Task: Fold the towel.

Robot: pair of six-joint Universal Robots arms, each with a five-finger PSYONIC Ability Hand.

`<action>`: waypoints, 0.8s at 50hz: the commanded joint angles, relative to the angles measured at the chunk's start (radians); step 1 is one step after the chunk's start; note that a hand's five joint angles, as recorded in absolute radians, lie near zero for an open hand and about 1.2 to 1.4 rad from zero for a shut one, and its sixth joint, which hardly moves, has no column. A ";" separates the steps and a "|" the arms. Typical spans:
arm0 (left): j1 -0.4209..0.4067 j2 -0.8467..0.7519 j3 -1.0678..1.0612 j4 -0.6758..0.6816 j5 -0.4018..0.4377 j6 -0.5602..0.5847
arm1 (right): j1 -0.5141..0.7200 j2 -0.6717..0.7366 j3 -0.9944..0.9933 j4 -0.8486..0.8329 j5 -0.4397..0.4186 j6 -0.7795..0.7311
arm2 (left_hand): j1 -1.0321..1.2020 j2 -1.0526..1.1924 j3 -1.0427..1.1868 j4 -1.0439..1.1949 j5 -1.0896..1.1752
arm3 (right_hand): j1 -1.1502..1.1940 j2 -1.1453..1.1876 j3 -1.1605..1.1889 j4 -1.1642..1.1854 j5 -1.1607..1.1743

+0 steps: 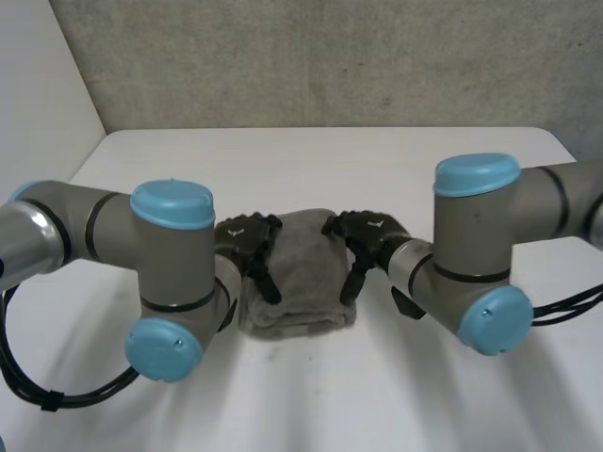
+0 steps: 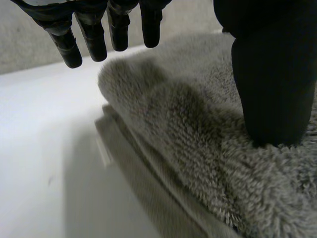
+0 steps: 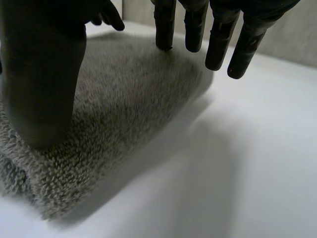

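A folded grey terry towel (image 1: 300, 287) lies in the middle of the white worktop (image 1: 311, 165), between the two arms, with its thick rounded fold on top and a thinner layer showing along the edge underneath in the left wrist view. A rough grey wall (image 1: 330, 56) stands behind the worktop.

The left hand (image 1: 247, 243) sits on the towel's left edge. In its wrist view its thumb (image 2: 270, 74) rests down on the pile, while its fingers (image 2: 91, 37) hang straight and spread above the towel's rounded edge, apart from the cloth. It is released and grasps nothing.

The right hand (image 1: 369, 235) sits on the towel's right edge, opposite the left hand. In its wrist view the thumb (image 3: 42, 74) rests on the pile near one corner, and the fingers (image 3: 218, 39) reach out straight over the far edge, their tips above the cloth and the worktop just beside it. This hand too is released, with no cloth pinched.
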 commanded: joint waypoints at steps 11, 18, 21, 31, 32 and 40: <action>0.005 0.064 -0.064 0.003 0.002 0.072 | 0.033 0.005 -0.050 0.017 0.036 -0.126 | 0.011 0.013 0.014 0.015 -0.007 | -0.060 -0.075 -0.075 -0.085 -0.057; 0.007 0.196 -0.051 0.000 -0.001 0.072 | 0.042 -0.138 -0.022 -0.023 0.052 -0.126 | 0.008 0.010 0.011 0.012 -0.010 | -0.060 -0.075 -0.075 -0.085 -0.057; 0.013 0.275 -0.042 -0.007 -0.002 0.069 | 0.036 -0.236 -0.001 -0.043 0.090 -0.135 | 0.008 0.010 0.011 0.012 -0.010 | -0.060 -0.075 -0.075 -0.085 -0.057; 0.079 0.484 -0.037 -0.030 -0.002 0.064 | -0.044 -0.499 0.048 -0.021 0.243 -0.158 | 0.011 0.013 0.014 0.015 -0.007 | -0.060 -0.075 -0.075 -0.085 -0.057; 0.079 0.496 -0.036 -0.036 -0.002 0.062 | -0.044 -0.500 0.048 -0.021 0.243 -0.158 | 0.011 0.013 0.014 0.015 -0.007 | -0.060 -0.075 -0.075 -0.085 -0.057; 0.082 0.509 -0.034 -0.079 -0.004 0.058 | -0.104 -0.581 0.160 -0.027 0.251 -0.167 | 0.011 0.013 0.014 0.015 -0.007 | -0.060 -0.075 -0.075 -0.085 -0.057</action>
